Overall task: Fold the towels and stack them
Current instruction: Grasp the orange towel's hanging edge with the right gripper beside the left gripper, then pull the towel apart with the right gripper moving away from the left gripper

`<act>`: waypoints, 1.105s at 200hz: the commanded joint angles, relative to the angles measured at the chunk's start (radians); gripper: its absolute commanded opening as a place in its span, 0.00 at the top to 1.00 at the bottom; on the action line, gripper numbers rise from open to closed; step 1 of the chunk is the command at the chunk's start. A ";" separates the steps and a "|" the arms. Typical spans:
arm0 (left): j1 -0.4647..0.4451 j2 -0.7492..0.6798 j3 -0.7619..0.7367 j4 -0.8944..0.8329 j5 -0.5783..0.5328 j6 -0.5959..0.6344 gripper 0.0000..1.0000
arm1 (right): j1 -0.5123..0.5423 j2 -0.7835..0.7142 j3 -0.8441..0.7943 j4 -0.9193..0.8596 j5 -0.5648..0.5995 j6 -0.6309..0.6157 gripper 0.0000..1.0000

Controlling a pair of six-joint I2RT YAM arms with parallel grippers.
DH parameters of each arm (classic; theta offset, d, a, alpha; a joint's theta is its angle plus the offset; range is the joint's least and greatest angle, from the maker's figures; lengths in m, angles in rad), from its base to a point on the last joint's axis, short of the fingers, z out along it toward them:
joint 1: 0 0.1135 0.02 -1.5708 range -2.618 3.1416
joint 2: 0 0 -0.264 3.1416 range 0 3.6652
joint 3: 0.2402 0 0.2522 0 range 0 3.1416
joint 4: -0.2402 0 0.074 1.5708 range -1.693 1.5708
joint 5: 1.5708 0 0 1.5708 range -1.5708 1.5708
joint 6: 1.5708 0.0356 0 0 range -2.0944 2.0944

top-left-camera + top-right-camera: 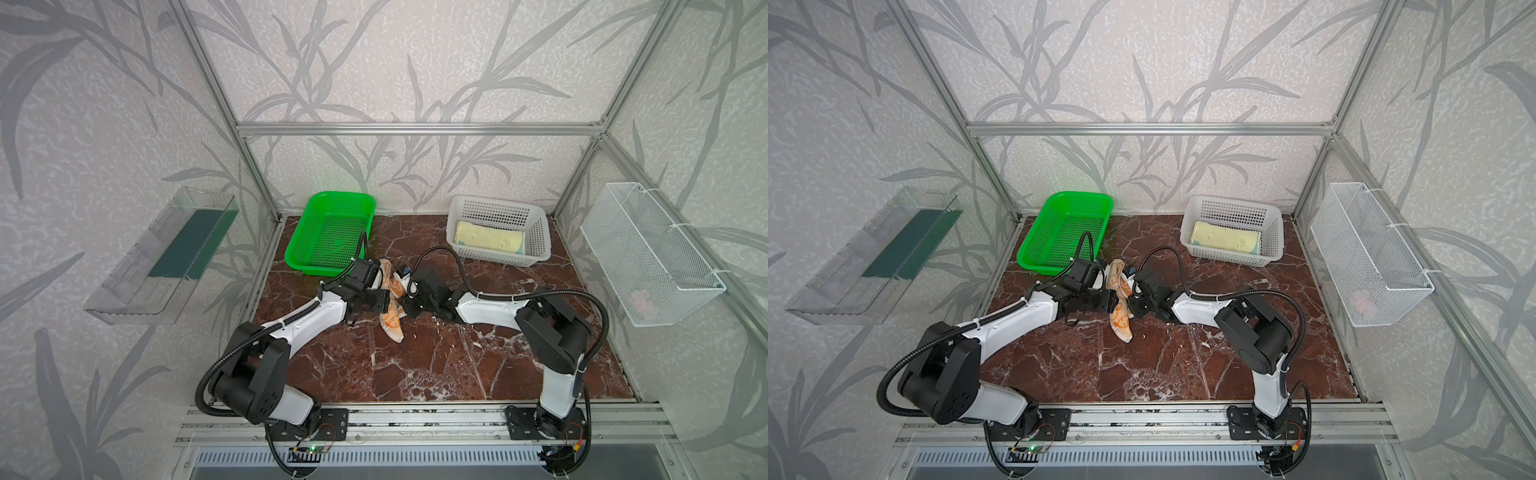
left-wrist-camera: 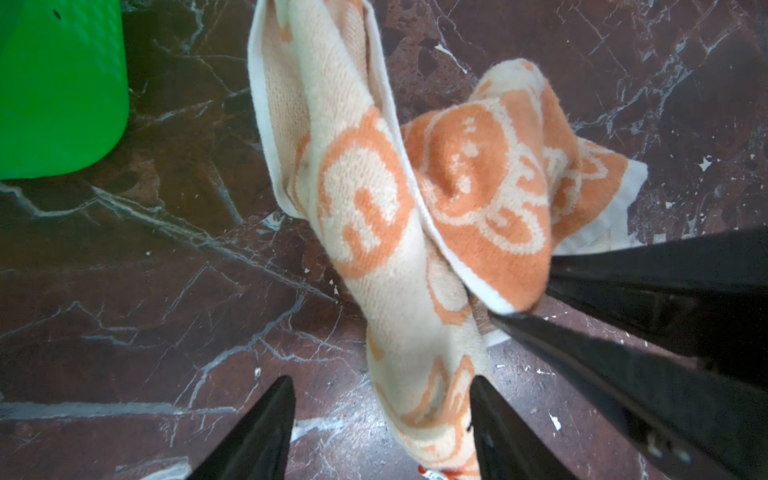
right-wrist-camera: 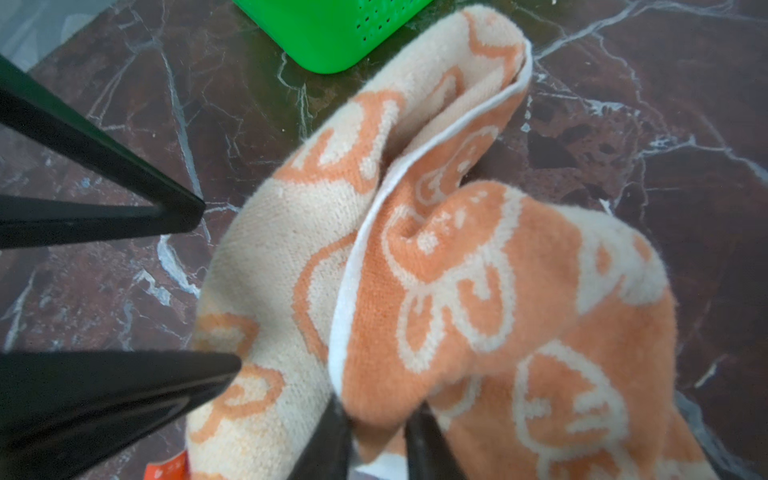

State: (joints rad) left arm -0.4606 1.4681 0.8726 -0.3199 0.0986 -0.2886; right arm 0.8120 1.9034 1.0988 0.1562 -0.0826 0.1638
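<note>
The orange-cream towel (image 1: 392, 307) lies bunched on the desk (image 1: 415, 365), near the green basket (image 1: 328, 232). The right claw (image 3: 378, 424) pinches a fold of it. The left claw (image 2: 382, 378) stands wide beside it. The pale yellow towel (image 1: 488, 241) lies in the white basket (image 1: 540, 232).

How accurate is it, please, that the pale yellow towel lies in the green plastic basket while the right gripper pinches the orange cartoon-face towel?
No: the pale yellow towel lies in the white perforated plastic basket, per both top views. The right gripper does pinch the orange cartoon-face towel.
</note>
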 commanded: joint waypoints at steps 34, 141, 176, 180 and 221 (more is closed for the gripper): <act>-0.002 0.006 -0.024 0.004 -0.007 -0.005 0.33 | -0.023 -0.016 0.025 -0.036 0.002 0.000 1.00; -0.006 -0.118 -0.120 0.114 0.010 0.074 0.34 | -0.042 0.016 0.225 -0.319 -0.105 -0.071 1.00; -0.021 -0.158 -0.183 0.181 -0.004 0.155 0.34 | -0.044 0.101 0.341 -0.359 -0.173 -0.063 0.99; -0.023 -0.164 -0.190 0.188 -0.010 0.162 0.34 | -0.043 0.110 0.352 -0.360 -0.177 -0.063 0.99; -0.025 -0.205 -0.225 0.224 -0.065 0.180 0.34 | -0.045 0.192 0.444 -0.374 -0.198 -0.059 0.96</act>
State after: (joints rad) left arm -0.4831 1.2991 0.6586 -0.1440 0.0772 -0.1455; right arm 0.7712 2.0571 1.4818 -0.1761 -0.2432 0.1047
